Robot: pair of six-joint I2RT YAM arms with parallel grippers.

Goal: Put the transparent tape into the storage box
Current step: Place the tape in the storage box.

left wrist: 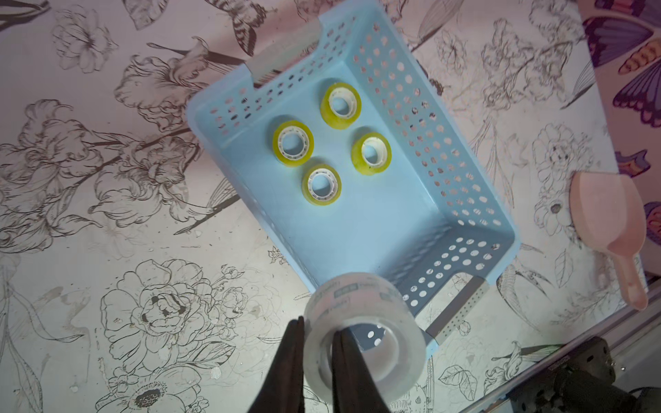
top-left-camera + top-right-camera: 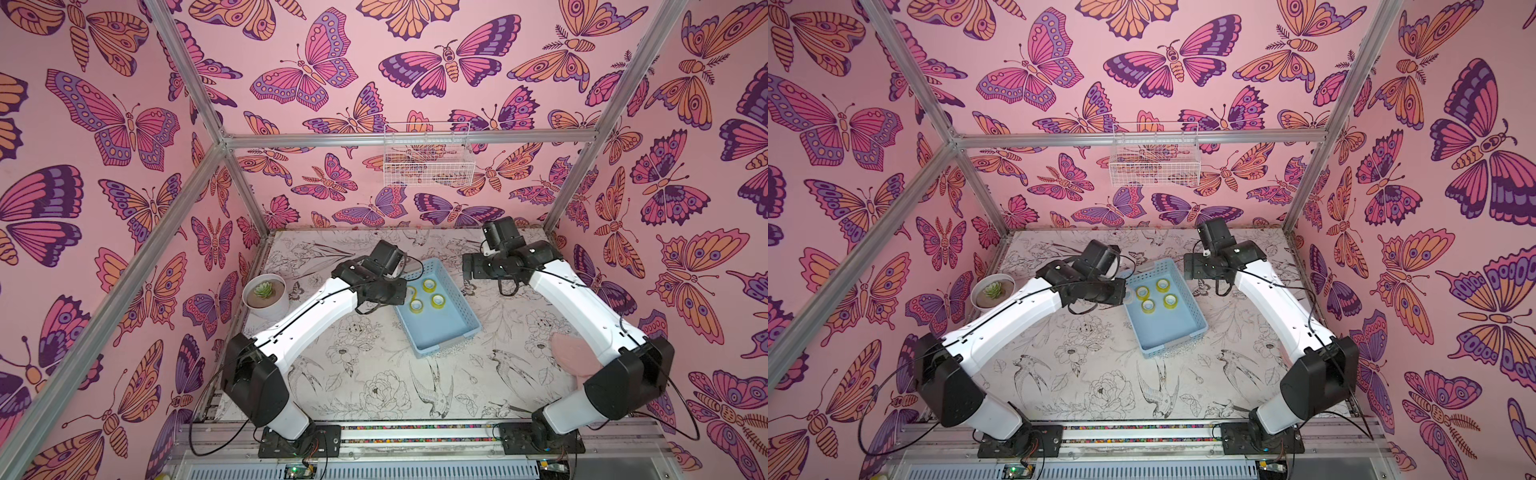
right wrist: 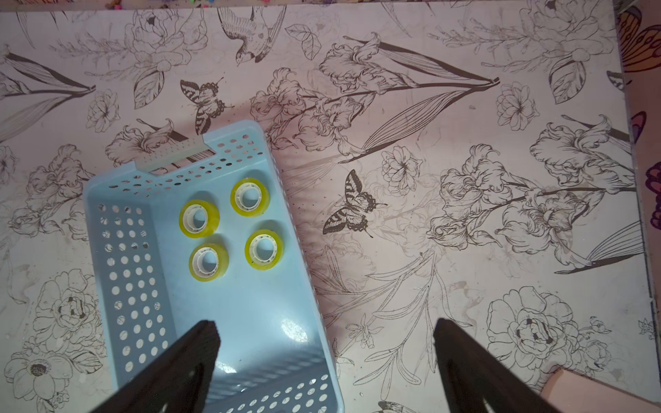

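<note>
The left gripper (image 1: 318, 327) is clenched on the transparent tape (image 1: 357, 296), one finger inside its hole. Just ahead of it lies the storage box (image 1: 429, 143) with four yellow rolls (image 1: 293, 143); the tape seems to hang over its rim. The right gripper (image 3: 325, 323) stands wide apart, released.

Pink wallpaper (image 2: 104, 124) with large purple and orange butterflies covered back and side walls. Aluminium frame bars (image 2: 411, 139) ran up corners and across back wall. White wire basket (image 2: 428, 166) hung at crossbar. Tabletop (image 2: 374, 374) wore pale covering of line-drawn flowers, birds, butterflies. Light was soft, even.
</note>
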